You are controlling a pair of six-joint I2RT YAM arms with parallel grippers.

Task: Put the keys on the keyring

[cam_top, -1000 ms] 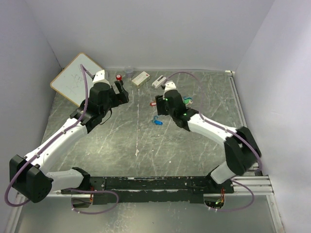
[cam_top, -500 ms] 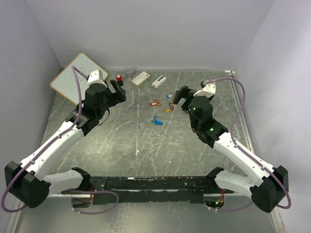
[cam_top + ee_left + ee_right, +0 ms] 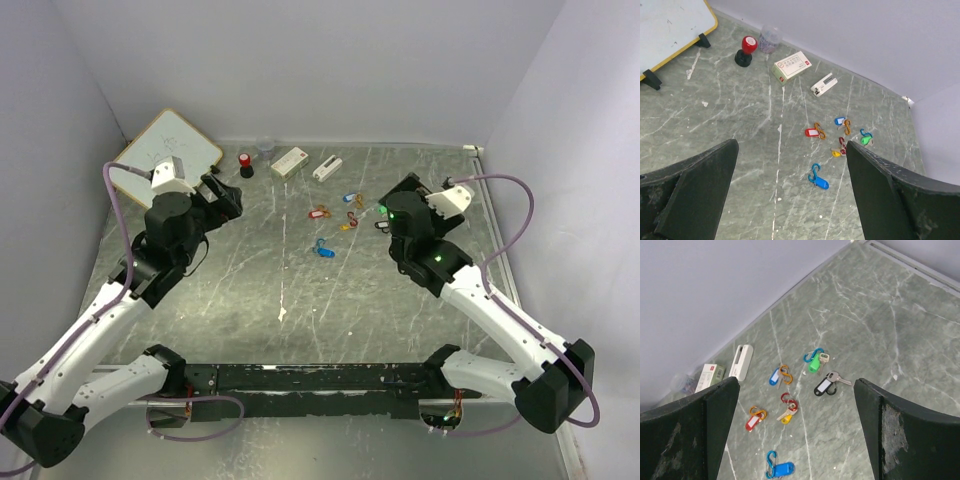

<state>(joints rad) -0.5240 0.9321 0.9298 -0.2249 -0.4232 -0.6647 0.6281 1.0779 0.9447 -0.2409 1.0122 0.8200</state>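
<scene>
Several tiny keys with coloured tags lie scattered on the table's far middle, each beside a thin S-shaped clip. In the right wrist view I see a green tag (image 3: 814,363), a black tag (image 3: 823,386), a small blue tag (image 3: 774,376), a yellow tag (image 3: 787,415), a red tag (image 3: 753,421) and a larger blue tag (image 3: 782,469). The top view shows the red tag (image 3: 318,212) and the larger blue tag (image 3: 322,250). My left gripper (image 3: 222,195) (image 3: 790,200) is open and empty, left of the keys. My right gripper (image 3: 395,203) (image 3: 795,440) is open and empty, right of them.
A whiteboard (image 3: 165,150) leans at the far left. A red-topped stamp (image 3: 245,163), a clear cup (image 3: 265,147), a small box (image 3: 289,161) and a white stapler-like item (image 3: 327,167) stand along the back wall. Walls close in on three sides.
The right arm has swung from over the keys out to their right and drawn back. The left arm has risen a little and shifted slightly left. The keys now lie uncovered.
</scene>
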